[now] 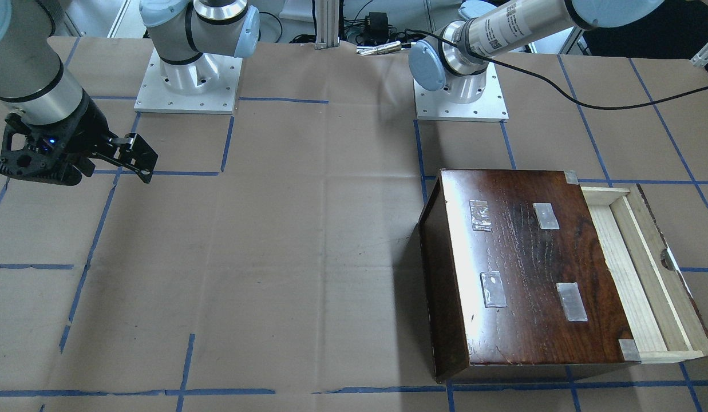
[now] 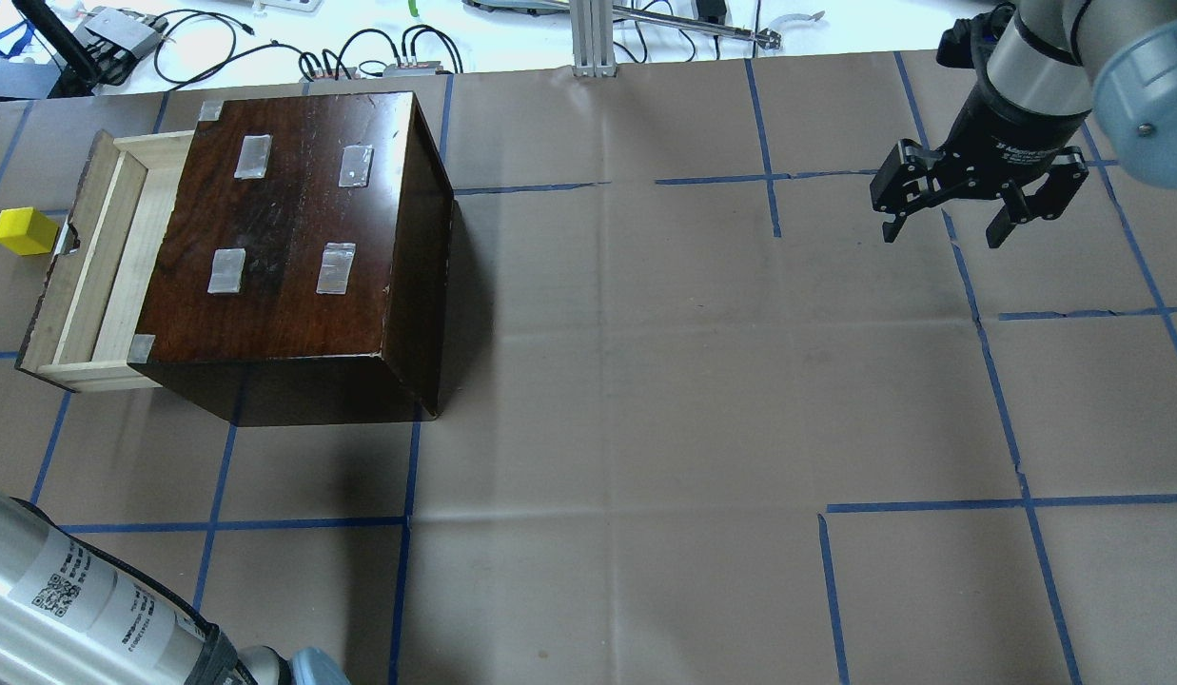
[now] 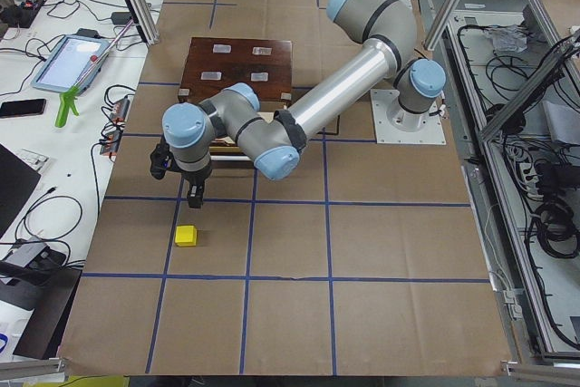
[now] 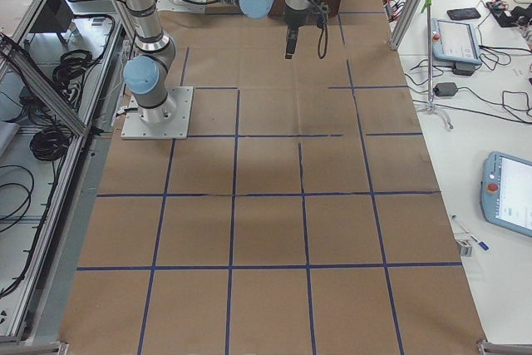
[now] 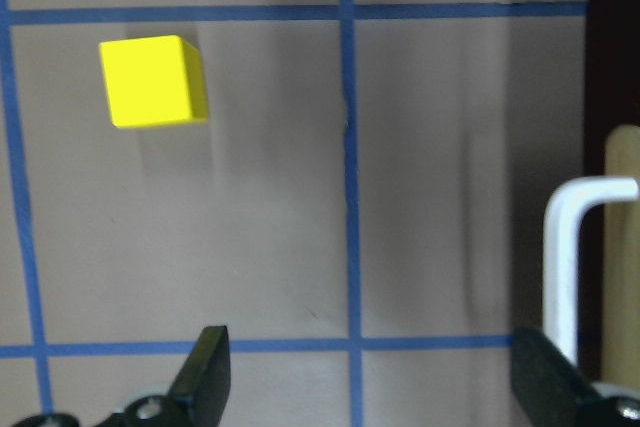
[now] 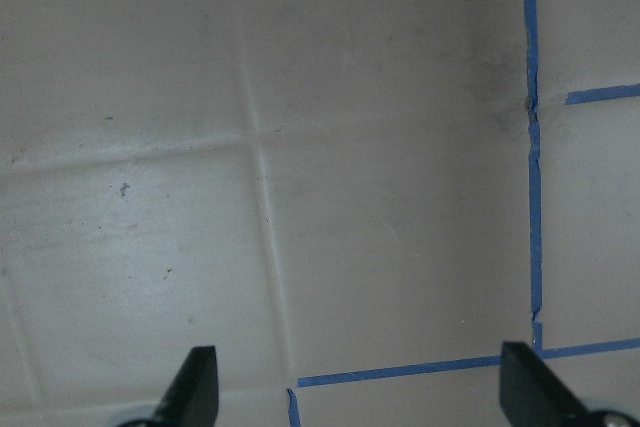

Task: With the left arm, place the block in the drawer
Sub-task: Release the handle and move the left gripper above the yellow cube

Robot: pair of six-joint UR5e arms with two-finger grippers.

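bench: brown-paper-covered bench with a blue tape grid (image 2: 645, 381); it carries everything, and the pick happens at its left end.
box: glossy dark-brown wooden box with tape patches on top (image 2: 288, 219); it stands on the robot's left half. Don't brush it on the way in.
left arm: silver-grey arm with light-blue joint caps (image 3: 335, 88), reaching over the box and past the drawer front.
drawer: shallow pale unfinished-wood tray (image 2: 63, 285), pulled part way out of the box. Only a narrow strip shows open, and the part in view is empty. Release low, centred in that strip.
right gripper: black two-finger gripper (image 2: 945, 233) with fingers spread and nothing between them, well away from the work. Leave it parked.
left gripper: black two-finger gripper (image 5: 375, 377) hanging over bare bench, fingers wide apart and empty.
white bar: white L-shaped bar (image 5: 565, 257) close to one finger, by the pale wood. You can't tell what it is, so keep clear.
block: small bright yellow cube (image 5: 152, 81) on the bench outside the drawer, near its front, not gripped. In the wrist view it sits ahead and off to one side. Shift until it's centred between the fingers, square them to its flat faces, then descend and close.
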